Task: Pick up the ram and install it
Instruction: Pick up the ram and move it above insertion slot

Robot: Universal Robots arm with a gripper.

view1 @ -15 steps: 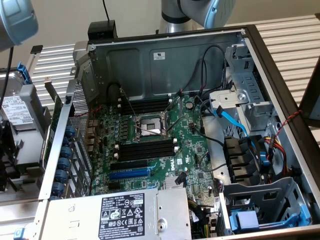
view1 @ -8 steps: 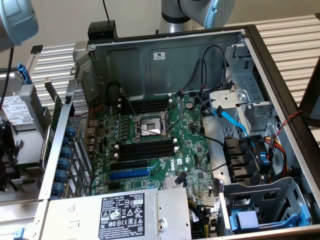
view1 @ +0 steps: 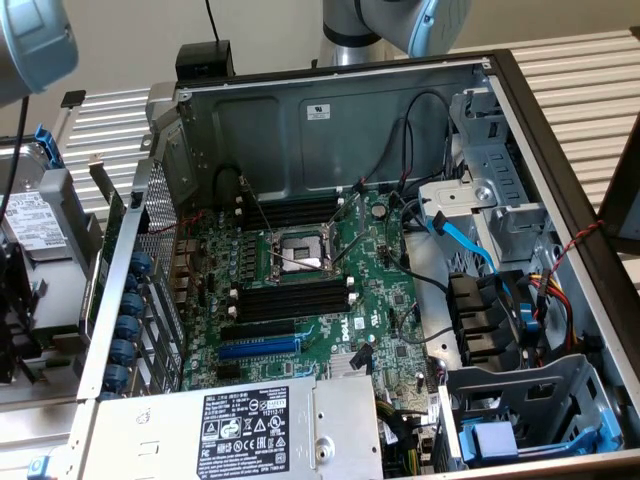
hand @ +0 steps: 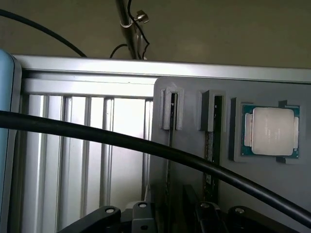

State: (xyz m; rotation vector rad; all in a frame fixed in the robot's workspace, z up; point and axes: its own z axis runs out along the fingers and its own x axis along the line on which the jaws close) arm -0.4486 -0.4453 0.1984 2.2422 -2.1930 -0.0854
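Note:
The ram (hand: 168, 145) stands on its thin edge in a slot of a grey holder (hand: 189, 160), and I see it as a narrow dark-green strip. A second like stick (hand: 210, 160) stands in the neighbouring slot. My gripper (hand: 171, 206) hangs right over the first stick, whose edge runs in under its black body. In the exterior view, the open computer case holds the green motherboard (view1: 380, 290) with long black memory slots (view1: 290, 300) in front of the processor socket (view1: 300, 250) and more slots (view1: 290, 212) behind it.
A processor chip (hand: 272, 131) lies in a recess of the same holder. A thick black cable (hand: 97, 133) crosses in front of the ribbed aluminium table (hand: 87, 145). A blue slot (view1: 258, 347), a power supply (view1: 250, 430) and drive cages (view1: 520, 400) crowd the case.

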